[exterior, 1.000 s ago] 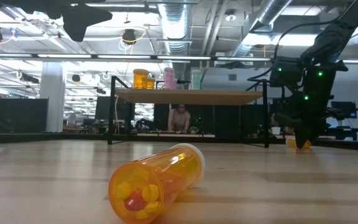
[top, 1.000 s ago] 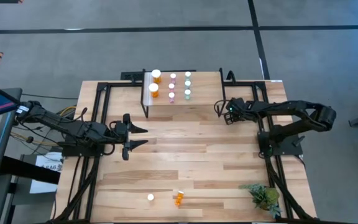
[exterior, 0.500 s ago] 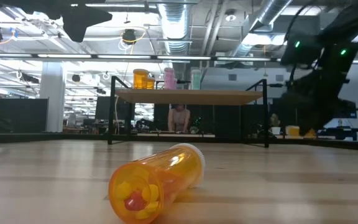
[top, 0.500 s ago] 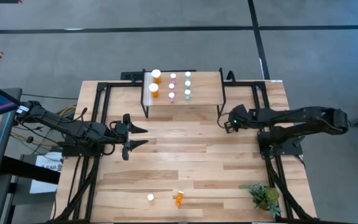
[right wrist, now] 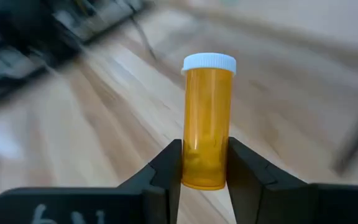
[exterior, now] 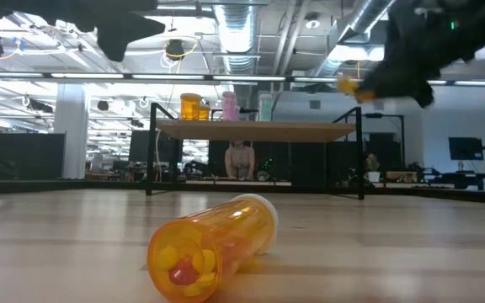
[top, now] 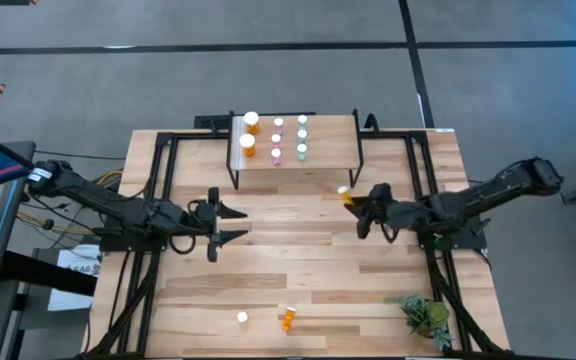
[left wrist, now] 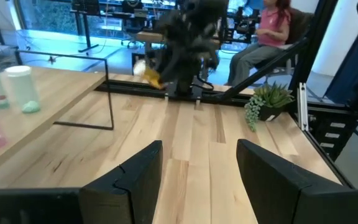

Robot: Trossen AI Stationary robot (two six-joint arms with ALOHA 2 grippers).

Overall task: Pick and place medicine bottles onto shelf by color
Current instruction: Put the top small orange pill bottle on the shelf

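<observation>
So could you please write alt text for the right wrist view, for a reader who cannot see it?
The right gripper holds a small orange medicine bottle with a white cap, its two dark jaws closed on the bottle's lower part. Behind it lies the blurred light-wood table.

Bottles [top: 276, 139] on shelf [top: 328, 150], table [top: 298, 270]

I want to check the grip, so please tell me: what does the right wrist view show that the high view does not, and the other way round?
Only the right wrist view shows the fingers clamping the base of the orange bottle. Only the high view shows the shelf, the left gripper open and the lying bottle. Both show the right gripper holding that bottle.
</observation>
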